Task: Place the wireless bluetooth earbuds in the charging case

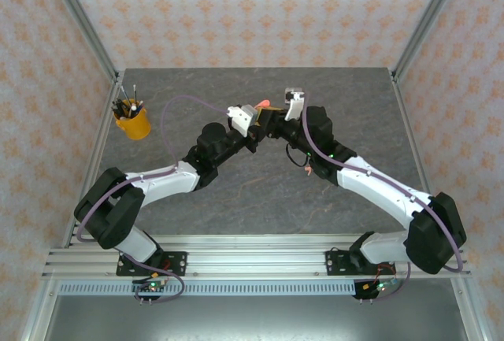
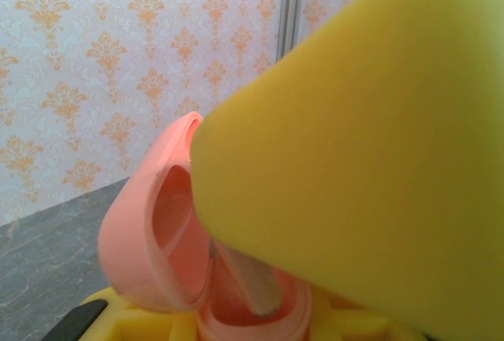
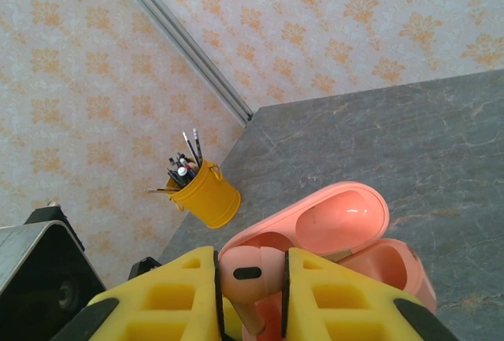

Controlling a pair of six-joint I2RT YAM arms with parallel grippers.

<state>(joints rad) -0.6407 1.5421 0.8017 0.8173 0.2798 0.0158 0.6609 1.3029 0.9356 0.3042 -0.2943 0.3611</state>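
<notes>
The coral-pink charging case (image 3: pixel 358 235) is held off the table with its lid (image 2: pixel 142 235) swung open, and my left gripper (image 2: pixel 252 327) is shut on its base. My right gripper (image 3: pixel 250 278) is shut on a coral-pink earbud (image 3: pixel 253 272), pinched between its yellow pads. The earbud's stem (image 2: pixel 264 282) points down into the open case's cavity, and the right gripper's yellow finger (image 2: pixel 370 136) hides the rest of it in the left wrist view. In the top view the left gripper (image 1: pixel 246 119) and the right gripper (image 1: pixel 285 109) meet over mid-table around the case (image 1: pixel 264 106).
A yellow pencil cup (image 1: pixel 132 122) full of pens stands at the back left of the grey table (image 1: pixel 236 191); it is also in the right wrist view (image 3: pixel 206 193). A small coral-pink piece (image 1: pixel 309 170) lies on the table beside the right forearm. Frame posts stand at the rear corners.
</notes>
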